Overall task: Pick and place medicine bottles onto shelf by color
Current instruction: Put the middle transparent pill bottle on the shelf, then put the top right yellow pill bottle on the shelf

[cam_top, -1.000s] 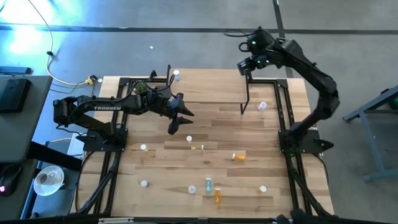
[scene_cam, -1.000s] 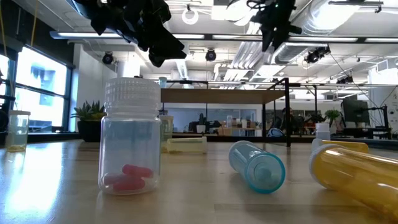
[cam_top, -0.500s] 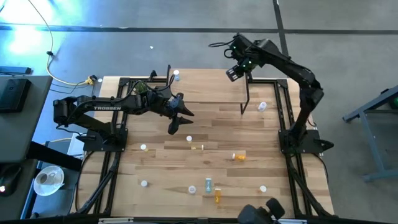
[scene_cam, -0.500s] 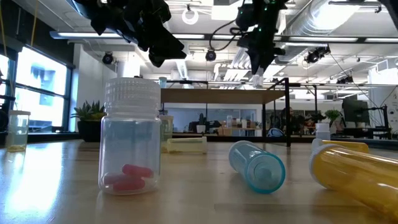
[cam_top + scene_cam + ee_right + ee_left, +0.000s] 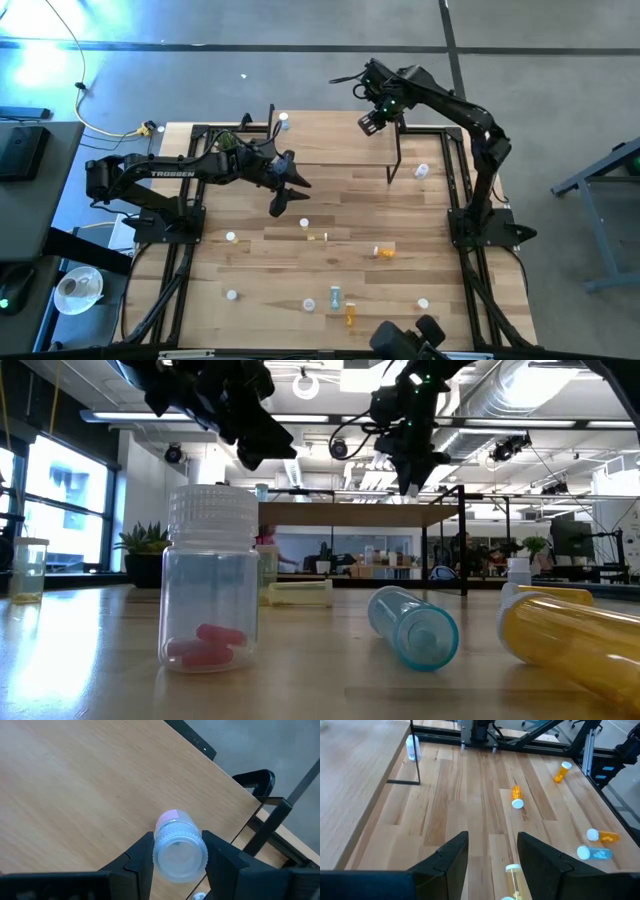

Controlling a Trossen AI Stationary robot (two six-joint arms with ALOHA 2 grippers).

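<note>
A clear medicine bottle [image 5: 179, 851] with a white cap sits clamped between the fingers of the right end effector [image 5: 175, 855], held above the light wood top of the shelf [image 5: 75, 790]. In the high view this end effector [image 5: 372, 118] hangs over the shelf's far right part.

To set it down well, I judge the bottle should be lowered until its base meets the plank squarely, well in from the edge beside the end effector, and released only when it stands upright, next to any bottles of like colour.

The left end effector [image 5: 490, 865] waits with fingers apart and empty over the worktop [image 5: 470, 810], a pale yellow bottle [image 5: 512, 880] lying just ahead of it and orange bottles [image 5: 516, 797] farther off.
</note>
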